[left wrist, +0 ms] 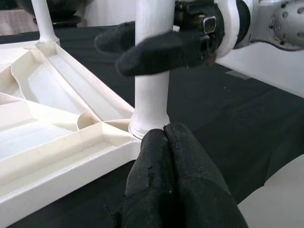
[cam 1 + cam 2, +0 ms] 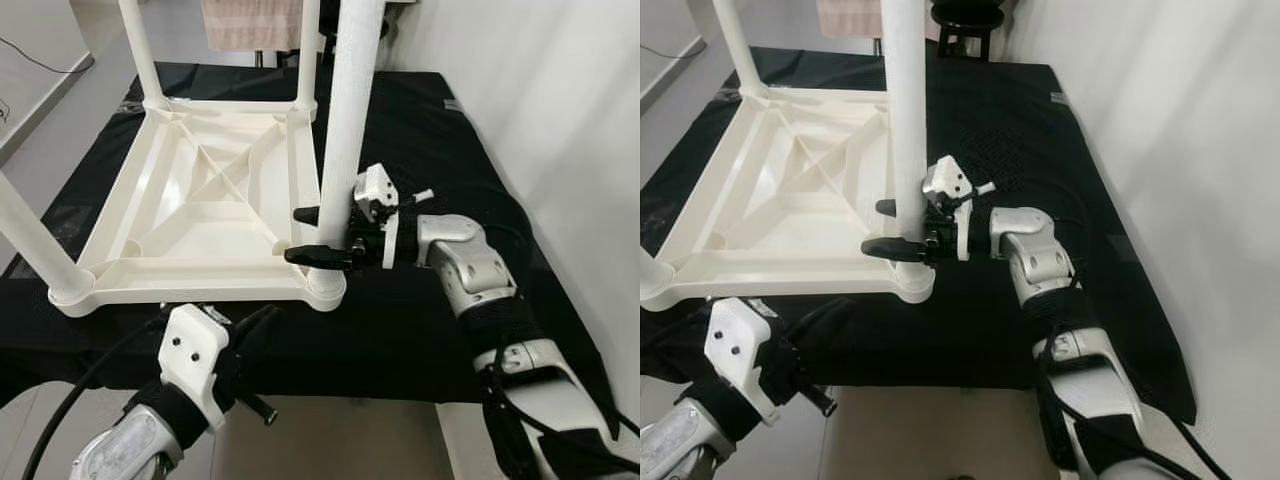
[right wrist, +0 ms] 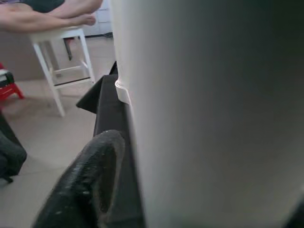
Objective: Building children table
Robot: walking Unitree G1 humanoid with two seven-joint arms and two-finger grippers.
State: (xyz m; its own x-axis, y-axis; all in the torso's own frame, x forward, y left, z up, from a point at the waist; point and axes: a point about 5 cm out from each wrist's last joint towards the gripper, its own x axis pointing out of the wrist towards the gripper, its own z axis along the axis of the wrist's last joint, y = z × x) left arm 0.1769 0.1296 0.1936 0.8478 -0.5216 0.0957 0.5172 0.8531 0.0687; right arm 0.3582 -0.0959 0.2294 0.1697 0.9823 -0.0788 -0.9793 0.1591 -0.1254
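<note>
Left eye view: right pincer (image 2: 308,236) clamped around upright white table leg (image 2: 347,110)

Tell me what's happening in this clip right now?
A white plastic children's table top lies upside down on a black cloth, with legs standing up from its corners. The right gripper has its fingers around the near-right leg, just above its corner socket. The left gripper is shut and holds nothing, sitting just in front of that same corner.

White tabletop (image 2: 200,215) upside-down on black cloth, legs (image 2: 348,110) upright.
</note>
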